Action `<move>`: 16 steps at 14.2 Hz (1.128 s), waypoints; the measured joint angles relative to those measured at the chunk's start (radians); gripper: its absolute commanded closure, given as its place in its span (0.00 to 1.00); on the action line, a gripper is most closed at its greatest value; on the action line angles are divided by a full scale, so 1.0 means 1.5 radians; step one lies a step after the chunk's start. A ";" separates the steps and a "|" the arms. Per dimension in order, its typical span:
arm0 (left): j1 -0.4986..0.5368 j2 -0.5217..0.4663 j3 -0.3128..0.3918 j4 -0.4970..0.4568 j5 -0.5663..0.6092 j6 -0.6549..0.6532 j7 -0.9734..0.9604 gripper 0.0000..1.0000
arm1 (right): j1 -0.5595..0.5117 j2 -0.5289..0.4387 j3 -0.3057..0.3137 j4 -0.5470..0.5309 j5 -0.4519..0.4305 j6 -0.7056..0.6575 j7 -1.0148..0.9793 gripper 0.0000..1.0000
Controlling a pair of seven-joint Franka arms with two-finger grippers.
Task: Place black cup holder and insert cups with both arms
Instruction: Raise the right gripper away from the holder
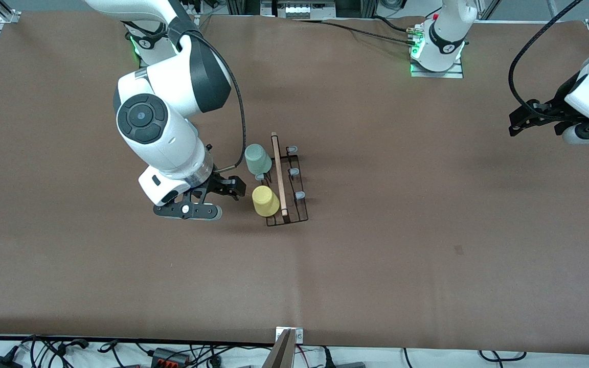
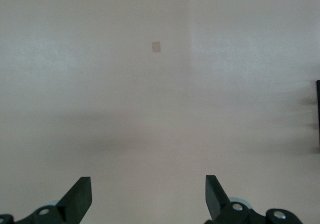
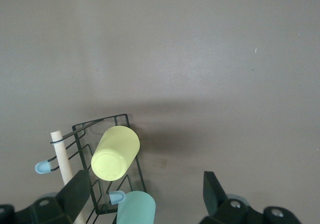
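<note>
- The yellow cup (image 1: pixel 265 200) is the task's thing nearest the front camera; it sits upside down on a peg at the lower end of the black cup holder (image 1: pixel 288 217), just below the middle of the frame.
- The right hand (image 1: pixel 207 197) hangs just beside this cup, at the side of the right arm's end of the counter (image 1: pixel 427 255). Its fingers (image 3: pixel 80 196) stand apart and hold nothing.
- In the right wrist view the yellow cup (image 3: pixel 115 152) and the pale green cup (image 3: pixel 136 209) both lean on the rack (image 3: pixel 107 120), close to the wooden rod (image 3: pixel 62 156).
- The pale green cup (image 1: pixel 257 159) is higher in the front frame, on a peg (image 1: pixel 259 177) row of the same side. On the side toward the left arm's end, three grey-tipped pegs (image 1: pixel 299 195) are bare.
- I see no light blue cup in any view, so I judge that two cups are in and the step in hand is to draw the right hand away.
- To do this well, the hand should go up or toward its own base, not sideways into the yellow cup, which looks light and could tip from its peg. The jaws should stay wide.
- The left hand (image 1: pixel 524 120) waits at the upper right of the frame, well apart from the rack. Its fingers (image 2: pixel 77 199) are apart and empty, over bare counter (image 2: pixel 160 109).
</note>
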 measured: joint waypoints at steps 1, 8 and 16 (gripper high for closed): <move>0.000 0.000 0.000 0.000 0.000 0.000 0.000 0.00 | -0.002 0.000 0.000 -0.001 -0.004 0.000 -0.005 0.00; 0.000 0.000 0.000 0.000 0.000 0.000 0.000 0.00 | -0.045 0.000 -0.008 -0.002 -0.008 -0.013 -0.081 0.00; 0.000 0.000 0.000 0.000 0.000 0.000 0.000 0.00 | -0.048 -0.004 -0.027 -0.002 -0.008 -0.019 -0.084 0.00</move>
